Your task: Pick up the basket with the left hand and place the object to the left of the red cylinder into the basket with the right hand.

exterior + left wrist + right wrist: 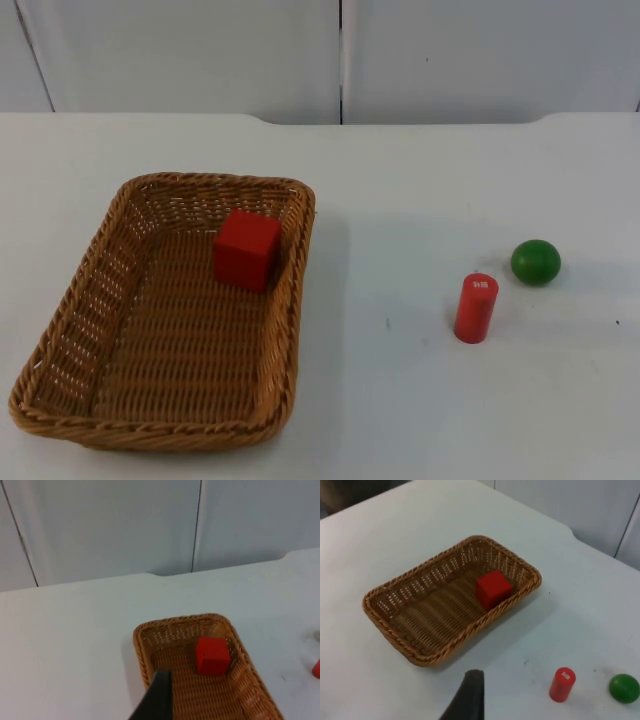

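A brown wicker basket (160, 435) stands on the left half of the white table. A red cube (245, 248) lies inside it against the far right wall. To the right stands a red cylinder (476, 308), with a green ball (535, 262) just behind it on its right. My left gripper (157, 695) hangs high over the basket (142, 635), apart from it, with the cube (212, 655) ahead. My right gripper (470, 695) hovers well above the table, facing the basket (445, 652), the cube (493, 589), the cylinder (562, 684) and the ball (624, 688). Neither touches anything.
The grey partition wall (340, 60) closes the table's far edge. Bare white table (390, 330) lies between the basket and the cylinder, and in front of the cylinder.
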Motion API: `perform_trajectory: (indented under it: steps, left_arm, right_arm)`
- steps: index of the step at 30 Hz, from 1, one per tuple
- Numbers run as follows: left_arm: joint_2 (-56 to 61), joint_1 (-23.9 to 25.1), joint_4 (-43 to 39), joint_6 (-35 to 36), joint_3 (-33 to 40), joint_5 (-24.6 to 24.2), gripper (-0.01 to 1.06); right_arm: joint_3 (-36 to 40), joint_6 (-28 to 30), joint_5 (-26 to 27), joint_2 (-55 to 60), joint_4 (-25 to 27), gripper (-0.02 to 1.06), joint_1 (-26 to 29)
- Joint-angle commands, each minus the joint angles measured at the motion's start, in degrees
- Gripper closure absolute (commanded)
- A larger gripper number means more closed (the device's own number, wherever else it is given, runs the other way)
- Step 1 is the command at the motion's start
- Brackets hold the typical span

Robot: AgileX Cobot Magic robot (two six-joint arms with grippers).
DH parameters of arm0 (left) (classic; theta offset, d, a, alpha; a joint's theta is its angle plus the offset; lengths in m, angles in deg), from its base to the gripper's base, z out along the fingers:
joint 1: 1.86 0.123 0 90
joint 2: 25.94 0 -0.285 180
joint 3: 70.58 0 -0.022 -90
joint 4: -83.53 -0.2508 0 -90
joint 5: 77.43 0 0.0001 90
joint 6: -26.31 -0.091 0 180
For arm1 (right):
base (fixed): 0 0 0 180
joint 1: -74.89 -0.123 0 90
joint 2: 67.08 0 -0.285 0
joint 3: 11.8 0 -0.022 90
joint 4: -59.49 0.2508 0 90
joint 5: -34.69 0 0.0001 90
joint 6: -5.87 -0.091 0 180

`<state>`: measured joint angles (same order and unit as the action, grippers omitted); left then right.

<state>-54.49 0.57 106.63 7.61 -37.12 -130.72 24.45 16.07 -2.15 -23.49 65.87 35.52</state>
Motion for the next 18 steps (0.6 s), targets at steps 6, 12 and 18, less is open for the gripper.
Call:
perform_trajectory:
  steps: [6, 12, 18]
  left_arm:
    - [3.2, -2.8, -10.8, 6.7, 0.1, -1.7, 0.2]
    - [7.5, -2.4, -12.8, 9.9, 0.2, -4.3, 0.2]
    - [13.1, -2.4, -19.6, 15.2, 2.6, -4.7, 0.2]
  right_arm:
    - [3.5, -0.7, -1.9, -7.0, 0.1, 0.19, 0.3]
    - [6.0, -2.3, -3.8, -11.2, -0.1, 0.19, 0.3]
    - [6.8, -5.2, -5.2, -14.5, -3.3, 0.19, 0.3]
